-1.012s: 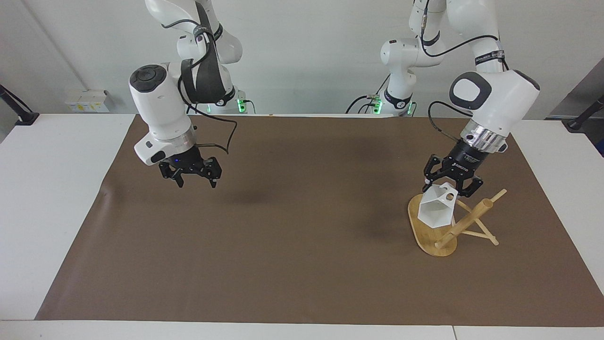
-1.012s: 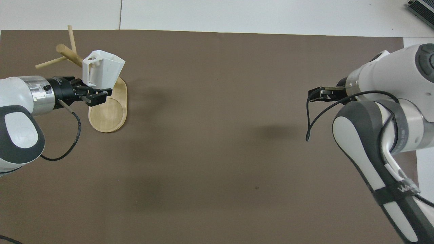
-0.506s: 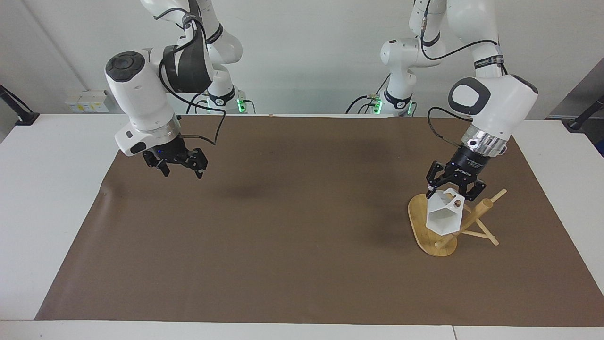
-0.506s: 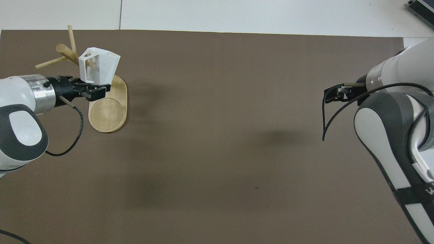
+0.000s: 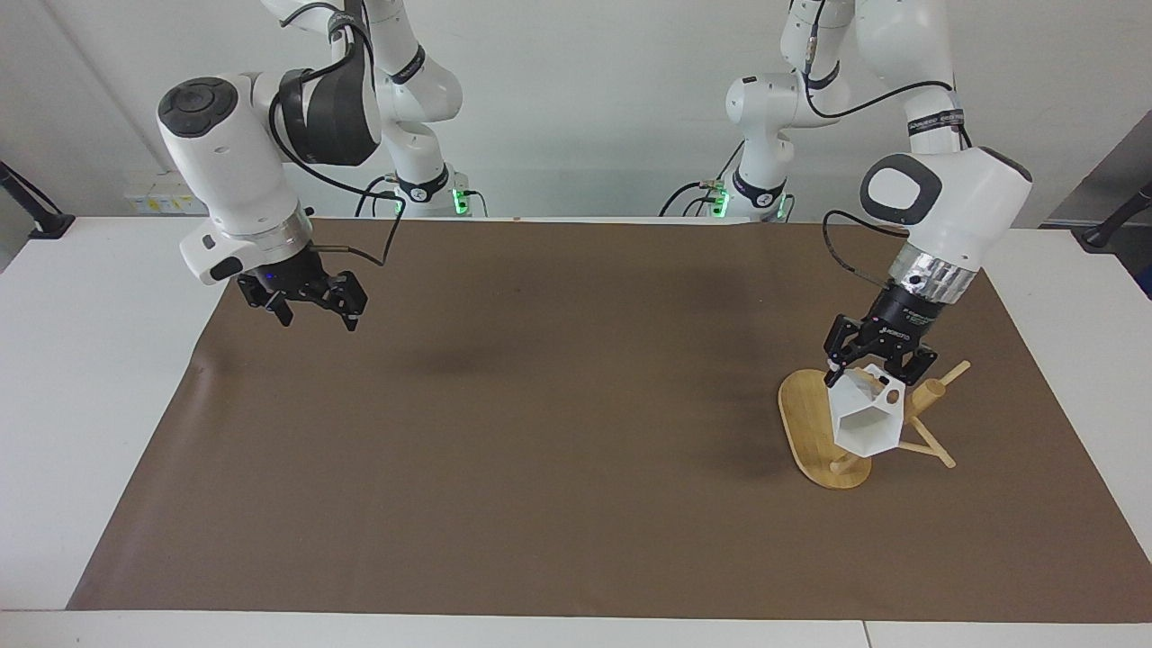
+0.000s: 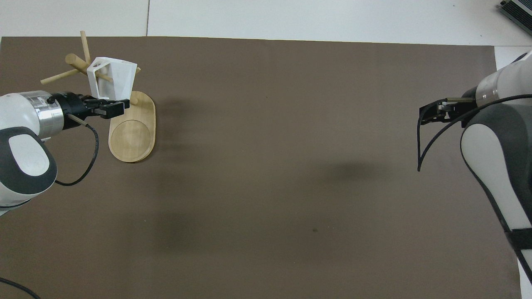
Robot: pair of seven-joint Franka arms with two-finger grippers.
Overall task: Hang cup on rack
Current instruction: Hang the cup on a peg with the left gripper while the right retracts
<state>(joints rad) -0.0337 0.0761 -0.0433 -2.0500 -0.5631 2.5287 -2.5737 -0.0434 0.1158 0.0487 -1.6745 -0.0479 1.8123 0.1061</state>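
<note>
Facing view: the left gripper [image 5: 869, 372] is clamped tight on the cup [image 5: 866, 418], holding it low against the rack [image 5: 814, 432] toward the left arm's end of the table, at about 4 o'clock on the brown mat [image 5: 558, 432]. The cup is tipped on its side, open mouth showing, its pierced handle at 12 o'clock just under the gripper and close to the rack's post and crossing pegs. Overhead, a peg appears to pass through or right beside the handle; which, the pictures do not settle. The right gripper [image 5: 310, 301] hangs wide open and empty over the mat's 10 o'clock corner, its arm drawing back up and away toward its own end of the table.

The step in hand looks like seating the handle on a peg. Doing it well likely means sliding the cup along the peg's own line until the handle sits deep toward the post, keeping sideways push light so the slim rack does not tip or skid, and letting go only once the peg bears the cup's weight.
</note>
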